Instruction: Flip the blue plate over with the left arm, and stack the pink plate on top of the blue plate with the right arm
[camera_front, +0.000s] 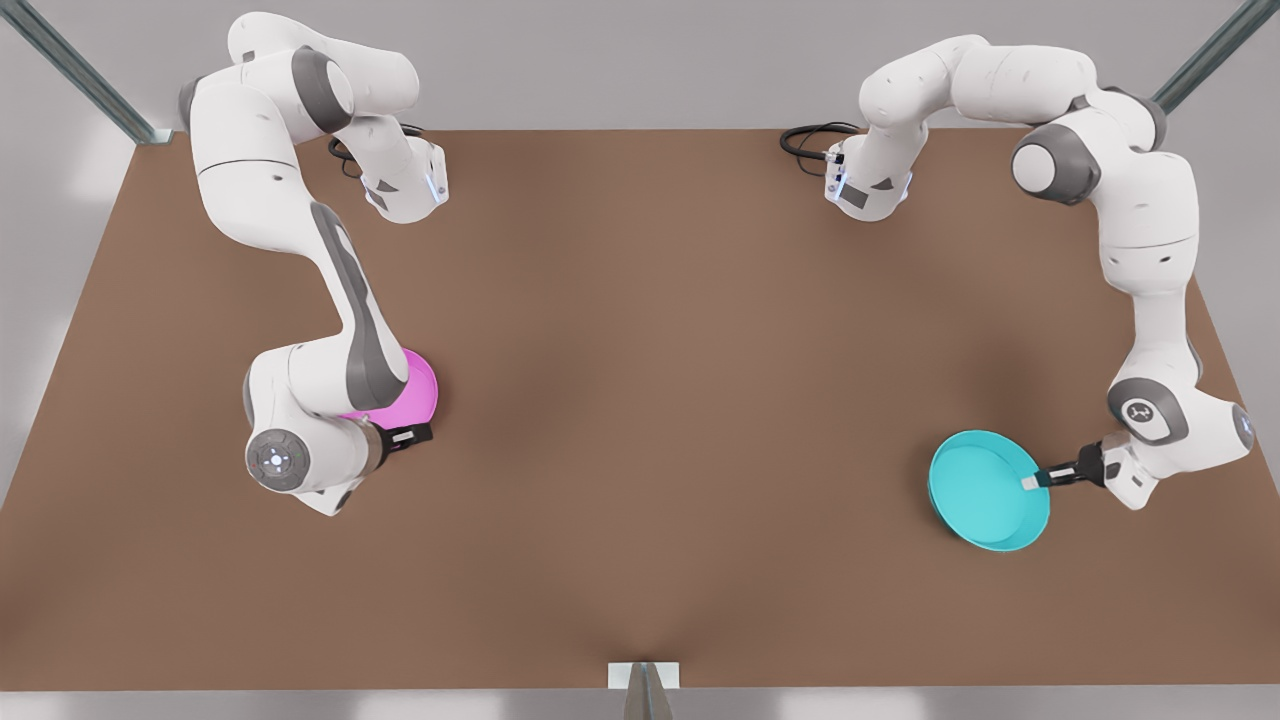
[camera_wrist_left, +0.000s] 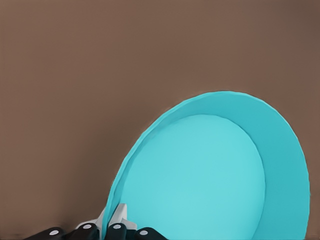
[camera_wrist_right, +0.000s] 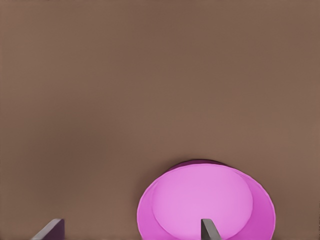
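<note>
Blue plate (camera_front: 985, 485) first: it sits on the brown table (camera_front: 640, 400) at the front view's right, and the left gripper (camera_front: 1036, 481) has its rim pinched, jaws closed on the edge nearest the arm. In the left wrist view the dish (camera_wrist_left: 210, 175) looks tilted, hollow side facing the camera, rim gripped between the fingers (camera_wrist_left: 117, 220). It seems raised off the table on the gripped side, though I can't tell whether its far edge touches the tabletop. So the flip looks under way but not finished; the plate is not yet level, hollow side up.

Over at the front view's left, the pink plate (camera_front: 415, 385) lies flat on the table, partly hidden under the right arm (camera_front: 330, 330). The right gripper (camera_front: 415, 436) hovers just beside its rim. In the right wrist view the jaws are spread, one finger (camera_wrist_right: 210, 230) over the pink plate (camera_wrist_right: 205, 202) and the other off to the side over bare table, gripping nothing.

My read: the first step is mid-way, the second not yet begun. Left to do: level the blue plate and set it down, then grasp the pink one, carry it across the well-separated gap and stack it on top.
</note>
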